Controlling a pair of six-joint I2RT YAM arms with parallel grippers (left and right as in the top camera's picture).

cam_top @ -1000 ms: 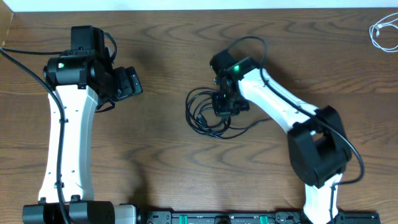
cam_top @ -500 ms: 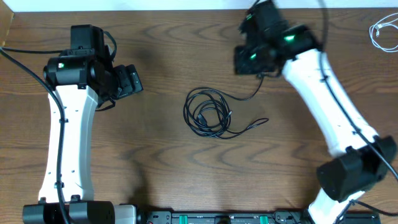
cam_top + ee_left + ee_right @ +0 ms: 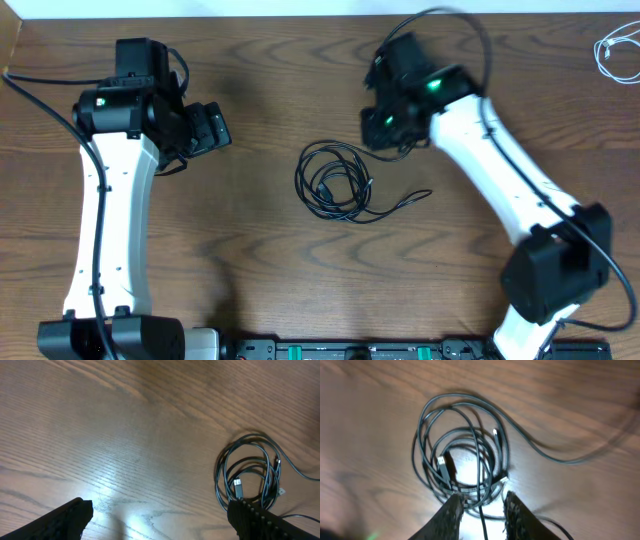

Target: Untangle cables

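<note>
**Right fingers (image 3: 451, 515) narrowly parted just above the black cable coil (image 3: 335, 187)**

One thin black strand runs up through their gap; I cannot tell whether it touches either finger. The coil lies loose in the middle of the bench (image 3: 250, 250), with a plug end inside its loops and a tail trailing right. The left fingers (image 3: 255, 517) stand wide apart, left of the coil. The white cable (image 3: 612, 50) sits well apart in the far right corner.

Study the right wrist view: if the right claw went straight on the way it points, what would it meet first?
The right claw would most likely meet the coil of black cables, lying on the table straight ahead; depth is unclear.
</note>
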